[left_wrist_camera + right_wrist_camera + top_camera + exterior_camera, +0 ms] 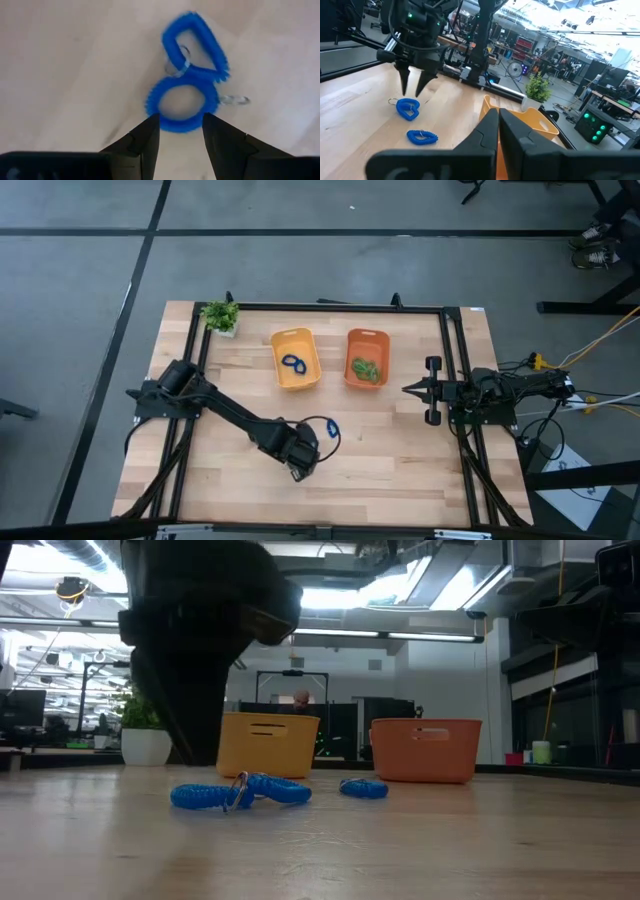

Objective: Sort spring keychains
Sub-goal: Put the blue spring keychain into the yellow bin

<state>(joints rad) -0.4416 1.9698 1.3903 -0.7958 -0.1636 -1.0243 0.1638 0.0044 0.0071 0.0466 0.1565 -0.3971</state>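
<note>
Between my left gripper (181, 131) fingers, which stand apart, sits the near loop of the blue spring keychains (185, 102) on the bare wood, a second blue loop joined beyond it by a small metal ring. In the right wrist view the two loops look to lie slightly apart (I cannot settle which is true). To do this pick well, I judge I should come straight down so both fingertips straddle the coil's band, not its hollow middle, and close gently, since the coil will squash and may drag its neighbour along. My left arm (225, 412) reaches from the table's left edge out to the front centre, wrist bent so the fingers point down over the loops. Further out, the yellow bin (295, 359) already holds blue coils and the orange bin (367, 357) holds green ones, so this piece belongs in the yellow. My right gripper (408, 390) waits with fingers together at the right side, beside the orange bin.
</note>
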